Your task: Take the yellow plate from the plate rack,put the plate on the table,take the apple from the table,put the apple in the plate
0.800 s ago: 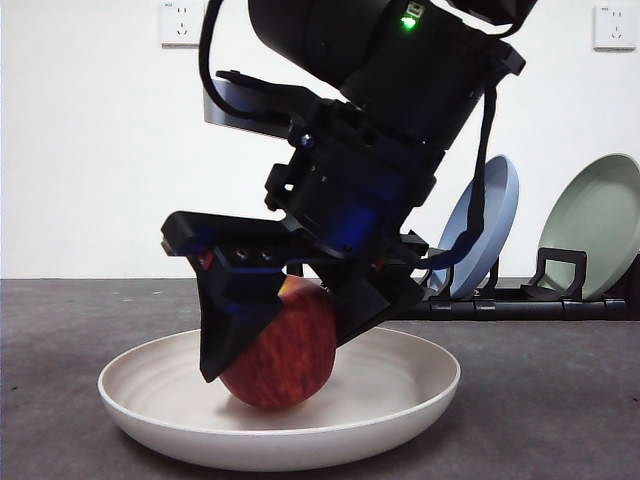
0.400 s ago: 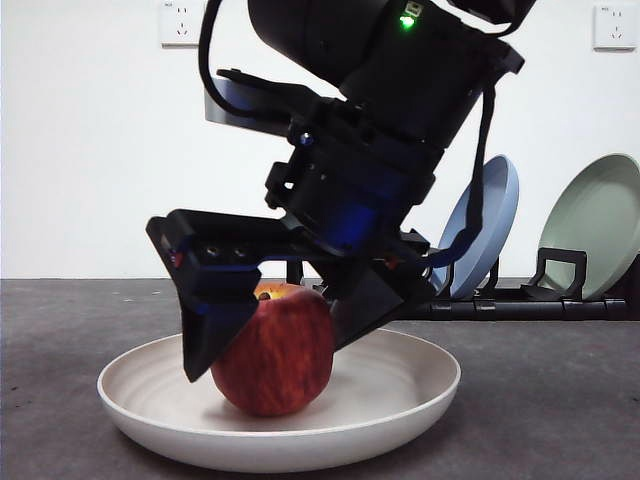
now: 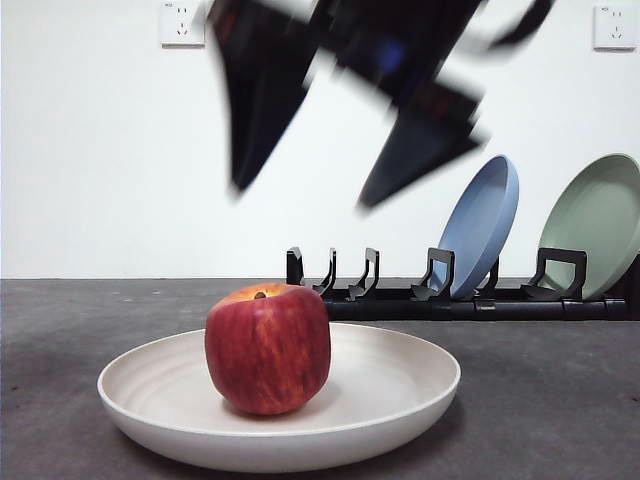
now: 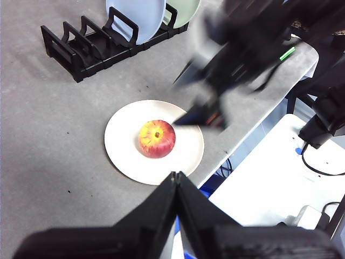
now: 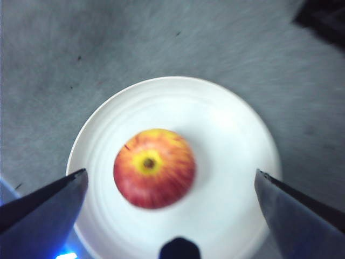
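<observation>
The apple [image 3: 268,348] stands upright in the middle of the yellow plate [image 3: 400,420], its stem up, and the plate lies flat on the bench [image 3: 560,400] in the lower centre of the front view. The right gripper [image 3: 305,155] is blurred in the upper centre of that view, clear above the fruit, with its jaws spread wide and holding nothing. In the right wrist view the jaws stand at the two lower corners with the middle of the plate between them.

The left gripper [image 4: 177,181] waits well apart with its jaws pressed together, empty.

I judge the placing is finished and only the retreat remains. To do it well, the arm should lift straight up so no jaw catches the apple or the plate rim. It should also stay away from the plate rack [image 3: 400,290] at the middle right, where the blue plate [image 3: 485,225] and the pale green plate [image 3: 595,225] lean.
</observation>
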